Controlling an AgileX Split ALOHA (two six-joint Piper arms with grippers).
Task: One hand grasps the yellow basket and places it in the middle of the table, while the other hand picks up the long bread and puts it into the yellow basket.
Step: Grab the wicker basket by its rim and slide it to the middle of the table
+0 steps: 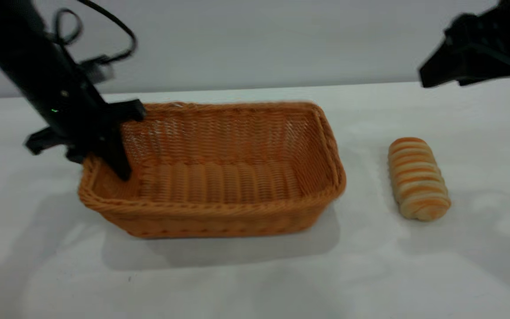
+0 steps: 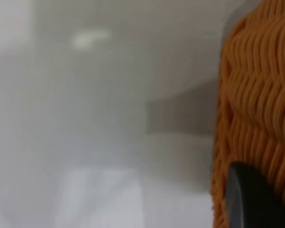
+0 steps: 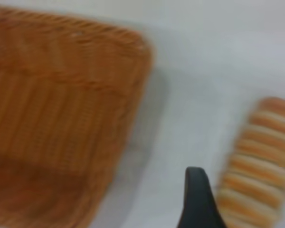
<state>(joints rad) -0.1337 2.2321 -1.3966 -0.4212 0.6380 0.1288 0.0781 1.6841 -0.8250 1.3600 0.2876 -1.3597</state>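
Observation:
The yellow basket [image 1: 219, 217] stands left of the table's middle, open side up. My left gripper [image 1: 100, 161] is shut on the basket's left wall, one finger inside and one outside. In the left wrist view a black finger [image 2: 251, 199] lies against the woven wall [image 2: 261, 95]. The long bread [image 1: 418, 177] lies on the table right of the basket, apart from it. My right gripper [image 1: 430, 79] hangs high at the far right, above and behind the bread, open and empty. Its wrist view shows one finger [image 3: 195, 199] beside the bread [image 3: 256, 171], and the basket [image 3: 61, 95].
The white table [image 1: 414, 266] runs wide in front of the basket and the bread. A pale wall stands behind the table's far edge. A black cable loops above the left arm.

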